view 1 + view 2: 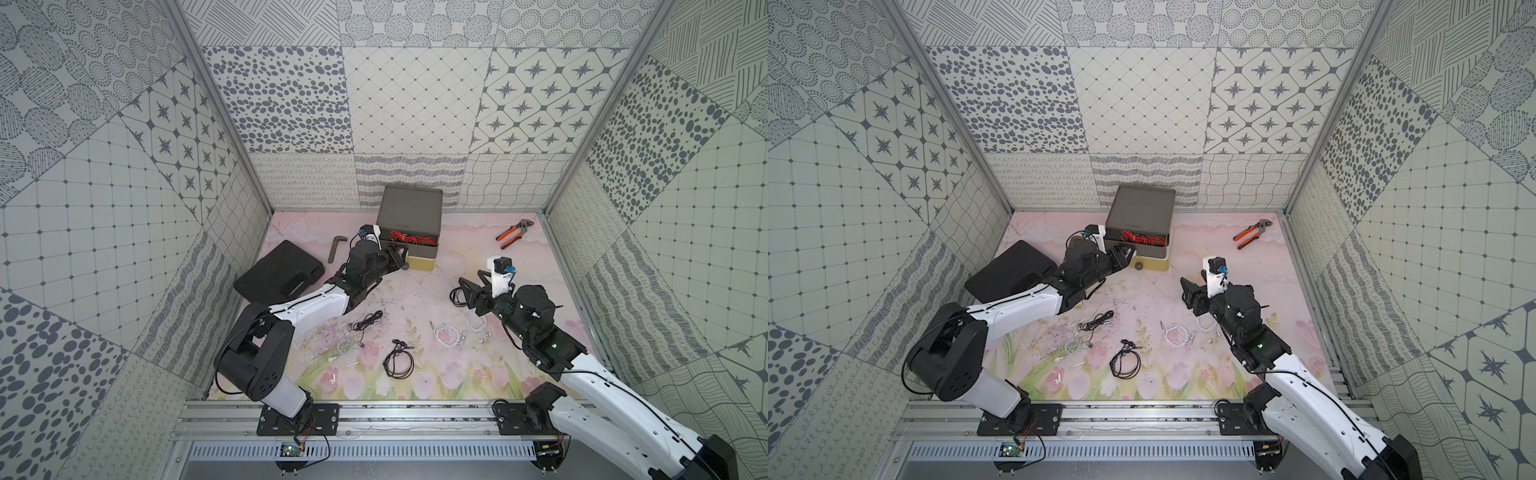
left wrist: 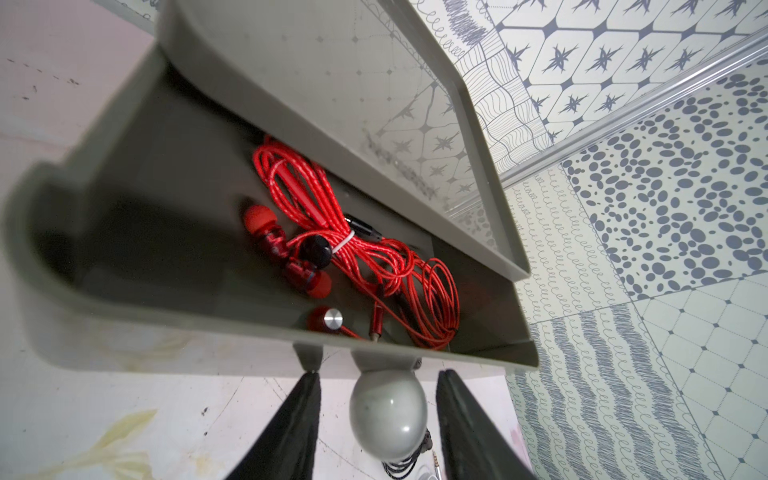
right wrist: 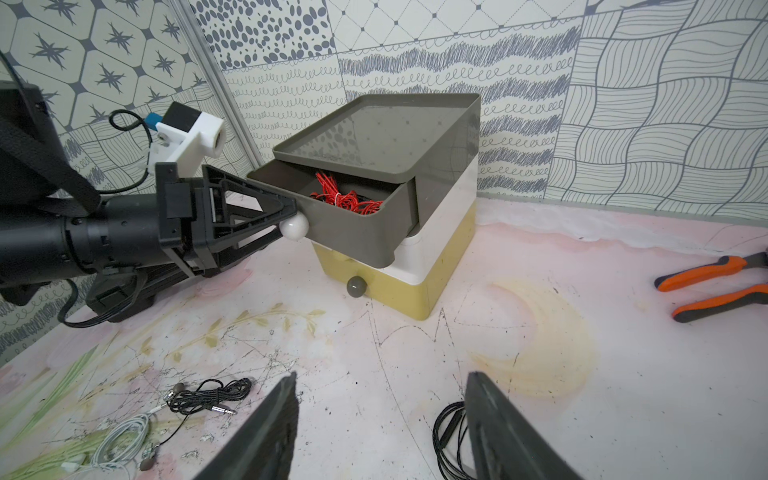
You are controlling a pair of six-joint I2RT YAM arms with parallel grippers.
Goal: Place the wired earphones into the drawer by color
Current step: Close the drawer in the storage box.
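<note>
Red earphones (image 2: 353, 249) coiled in pulled-out grey drawer (image 3: 353, 237) | left gripper (image 2: 377, 374) loosely straddles knob (image 2: 388, 411) | right gripper (image 3: 382, 376) spread, empty

The drawer (image 1: 409, 224) is set at the back of the desk (image 1: 469, 253), close to the rear wall. Its top tier (image 3: 353, 241) is pulled out forward over the two lower tiers, and a tangle of wired earphones (image 2: 365, 249) is lodged inside it. The knob (image 2: 388, 411) of that tier is flanked, with gaps, by the fingers (image 2: 291, 419) of the left gripper (image 2: 377, 372). Left of the drawer a flat case (image 1: 278, 272) is laid, with a bent key (image 1: 334, 247) between them. Right of the drawer, well apart, pliers (image 1: 513, 232) are laid. In front of the drawer, loose earphone bundles (image 1: 399, 359) are scattered across the desk.
</note>
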